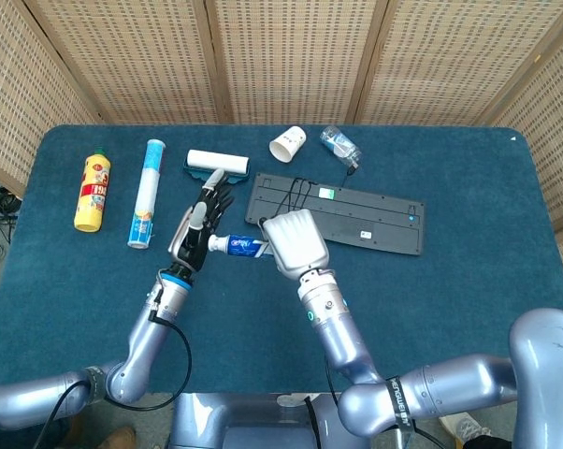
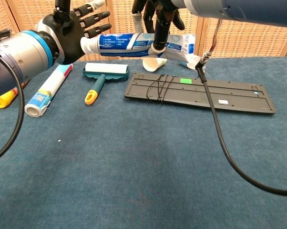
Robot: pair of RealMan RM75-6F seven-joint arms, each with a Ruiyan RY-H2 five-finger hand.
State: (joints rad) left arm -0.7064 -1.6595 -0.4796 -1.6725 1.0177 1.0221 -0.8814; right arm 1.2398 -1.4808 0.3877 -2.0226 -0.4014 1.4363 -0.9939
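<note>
A blue-and-white toothpaste tube [image 1: 237,246] hangs level above the blue table, gripped near its tail by my right hand [image 1: 294,241]. In the chest view the tube [image 2: 134,42] runs from my right hand [image 2: 158,14] towards my left hand [image 2: 74,26]. The white cap end meets the palm of my black left hand [image 1: 195,238], whose fingers stay spread and not wrapped around it. My left hand hovers just left of the keyboard [image 1: 342,212].
The black keyboard [image 2: 200,93] lies underside up with its cable coiled on it. A teal lint roller [image 1: 216,166], a long roll [image 1: 146,192] and a yellow bottle [image 1: 93,192] lie at the left. A paper cup [image 1: 287,144] and a clear plastic bottle [image 1: 340,144] lie at the back.
</note>
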